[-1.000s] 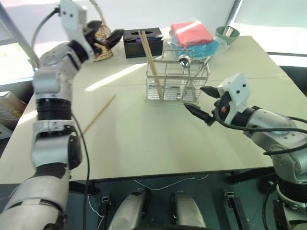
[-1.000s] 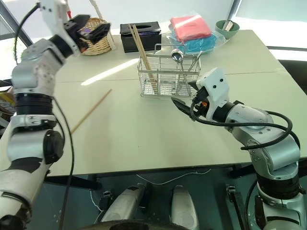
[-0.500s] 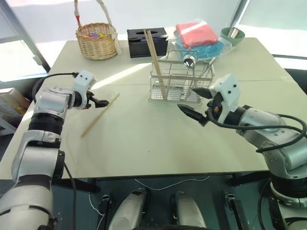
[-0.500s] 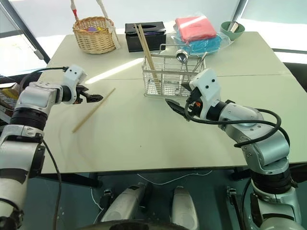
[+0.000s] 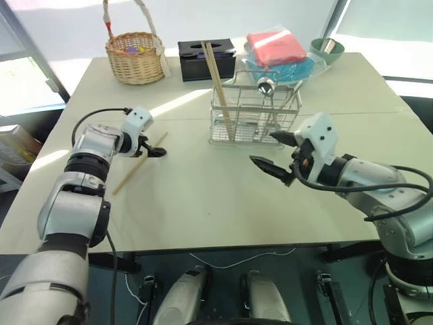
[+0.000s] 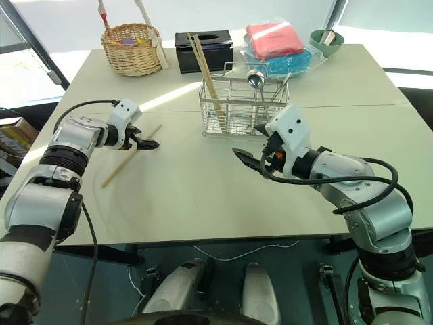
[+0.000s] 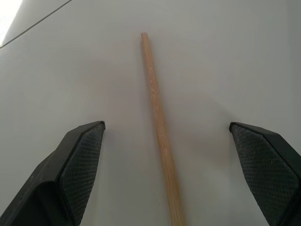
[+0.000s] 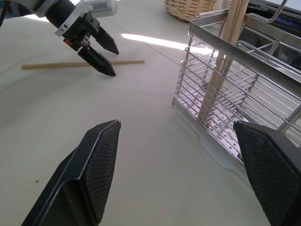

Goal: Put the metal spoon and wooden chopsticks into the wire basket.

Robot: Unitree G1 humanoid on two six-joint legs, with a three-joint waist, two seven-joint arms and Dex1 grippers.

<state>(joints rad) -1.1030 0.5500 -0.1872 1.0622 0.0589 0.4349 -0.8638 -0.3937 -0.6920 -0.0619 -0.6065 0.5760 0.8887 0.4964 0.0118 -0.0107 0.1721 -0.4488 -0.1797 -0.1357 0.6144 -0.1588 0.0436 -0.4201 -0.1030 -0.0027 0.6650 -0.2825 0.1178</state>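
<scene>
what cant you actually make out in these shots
- Lower end of the loose pale wooden chopstick: cut off by the left wrist view's edge.
- Contents of the round woven wicker basket: too small and hidden by its rim in the right eye view.
- What sits in the green bowl: too small.
- Far side of the silver wire basket: cut off by the right wrist view's edge.

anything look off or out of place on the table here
One wooden chopstick lies loose on the table, apart from the two standing in the wire basket. The open left gripper straddles it.
</scene>
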